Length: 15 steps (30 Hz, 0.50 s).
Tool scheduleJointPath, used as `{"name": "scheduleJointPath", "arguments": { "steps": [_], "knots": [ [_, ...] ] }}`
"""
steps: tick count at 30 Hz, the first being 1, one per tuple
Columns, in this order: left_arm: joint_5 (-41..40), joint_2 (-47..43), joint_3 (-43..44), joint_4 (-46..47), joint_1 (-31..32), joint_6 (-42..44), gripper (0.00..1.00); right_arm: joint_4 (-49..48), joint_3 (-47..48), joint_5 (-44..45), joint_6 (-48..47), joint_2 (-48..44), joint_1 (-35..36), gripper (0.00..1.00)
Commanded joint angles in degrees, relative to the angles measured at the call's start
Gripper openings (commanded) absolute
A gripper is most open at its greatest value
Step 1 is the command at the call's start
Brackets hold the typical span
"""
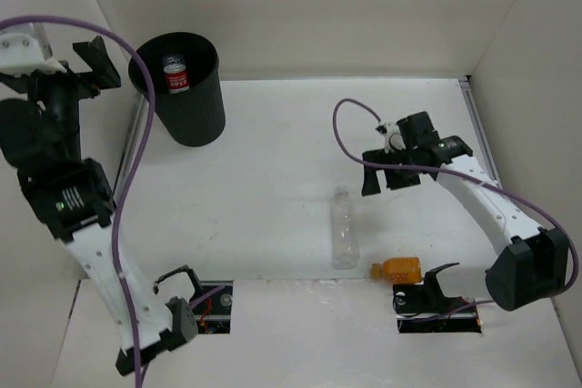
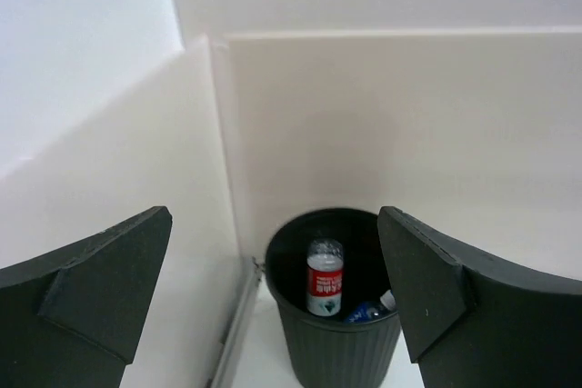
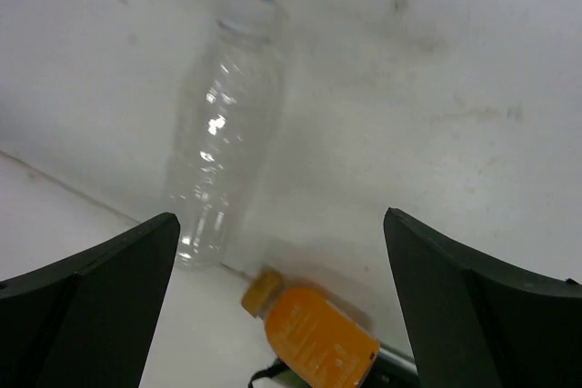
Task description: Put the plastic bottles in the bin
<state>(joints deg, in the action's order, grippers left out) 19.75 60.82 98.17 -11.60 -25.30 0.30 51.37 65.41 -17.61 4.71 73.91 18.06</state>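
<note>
My left pincer [image 1: 94, 66] hangs by the bin [image 1: 186, 120], off its left rim. Jaws are spread wide with nothing between them. The left wrist view looks level at the walls with the bin low in view, not a drop position. The bin stands in the far-left corner of the table [image 1: 273, 152], against the wall.

My right pincer [image 1: 386, 177] hovers over the right half of the table. It is also spread and empty, and tilted down at the two bottles left out. Judging by that, it is lining up for a pick.

Red-labelled bottle [image 1: 175, 76]: upright inside the bin, red label, clear body. Its cap reads pale or blurred here, so I can't tell the colour. Blue-labelled bottle [image 2: 368, 313]: lying low in the bin beside it, mostly hidden.

Plain clear bottle [image 1: 344, 229]: flat on the table near the front edge, with its pale cap pointing away from the arm bases. It is ribbed, empty-looking and see-through. Stubby orange bottle [image 1: 398, 269]: on its side just right of it, near but not touching, cap toward the clear one.

Two in, two to go. The clear one will likely roll if nudged.
</note>
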Motion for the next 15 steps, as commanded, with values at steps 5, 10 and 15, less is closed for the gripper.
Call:
{"name": "scheduleJointPath", "arguments": {
  "steps": [5,10,15],
  "knots": [
    [-3.58,-5.09,-0.17,-10.55,-0.94,-0.03,1.00,1.72,-5.29,5.57,3.90,4.21,4.12,1.00],
    [-2.61,-6.06,0.44,-11.87,-1.29,-1.00,1.00,0.13,-1.52,-0.49,6.19,11.15,8.68,1.00],
    [-2.26,-5.45,1.06,-13.45,-0.50,-0.65,1.00,-2.76,0.60,-1.99,6.54,16.78,12.12,1.00]
  ]
}}
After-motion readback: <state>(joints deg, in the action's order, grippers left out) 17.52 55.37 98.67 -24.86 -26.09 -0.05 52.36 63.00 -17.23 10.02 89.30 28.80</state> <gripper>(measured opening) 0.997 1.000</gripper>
